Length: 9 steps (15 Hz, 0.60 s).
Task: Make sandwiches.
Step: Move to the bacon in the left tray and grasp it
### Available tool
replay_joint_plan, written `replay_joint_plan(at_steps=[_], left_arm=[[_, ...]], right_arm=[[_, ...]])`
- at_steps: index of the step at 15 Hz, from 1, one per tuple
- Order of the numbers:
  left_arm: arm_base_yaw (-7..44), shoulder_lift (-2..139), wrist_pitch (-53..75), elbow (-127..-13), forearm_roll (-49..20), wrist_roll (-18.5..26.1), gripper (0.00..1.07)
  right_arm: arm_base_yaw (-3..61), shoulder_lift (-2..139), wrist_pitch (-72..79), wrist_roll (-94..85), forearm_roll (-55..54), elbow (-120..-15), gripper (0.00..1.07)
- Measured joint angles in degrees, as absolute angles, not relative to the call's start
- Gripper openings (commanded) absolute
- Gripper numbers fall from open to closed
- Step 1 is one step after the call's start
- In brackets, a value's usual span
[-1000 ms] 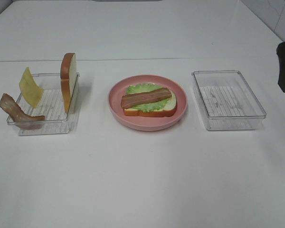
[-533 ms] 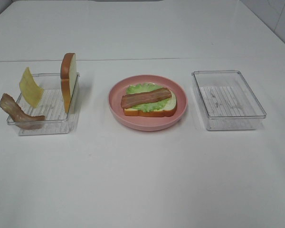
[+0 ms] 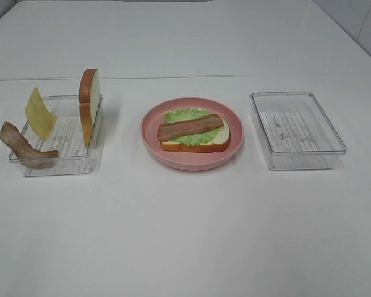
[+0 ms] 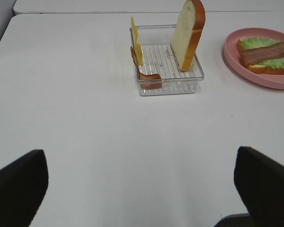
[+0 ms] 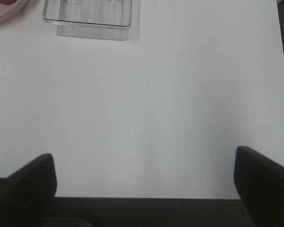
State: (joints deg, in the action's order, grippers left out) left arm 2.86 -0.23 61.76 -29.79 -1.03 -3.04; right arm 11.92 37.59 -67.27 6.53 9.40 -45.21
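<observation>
Now my left gripper (image 4: 142, 187) and my right gripper (image 5: 144, 182) both gape wide, holding nothing. Straight ahead of the left one, well apart, the yellow cheese square (image 4: 136, 47) and crusted white bread slice (image 4: 189, 35) stand on edge in the clear plastic tray (image 4: 168, 89); the half-built sandwich (image 3: 193, 133) lies on the pink round plate (image 3: 191, 163). Left arm is nearer.

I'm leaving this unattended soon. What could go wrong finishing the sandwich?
The bread slice stands on edge in the left tray; a clumsy grasp may topple it. The spare bacon strip hangs over that tray's rim and might slide off. The cheese slice leans against the wall, awkward to pinch.
</observation>
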Motion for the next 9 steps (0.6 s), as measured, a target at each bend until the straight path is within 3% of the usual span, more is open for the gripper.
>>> replay_joint_plan(at_steps=[9], left_arm=[[2.9, -0.2, 61.8, -29.8, -1.0, -3.0, 1.01]], right_arm=[[11.9, 13.9, -68.7, 3.4, 7.8, -29.2, 0.99]])
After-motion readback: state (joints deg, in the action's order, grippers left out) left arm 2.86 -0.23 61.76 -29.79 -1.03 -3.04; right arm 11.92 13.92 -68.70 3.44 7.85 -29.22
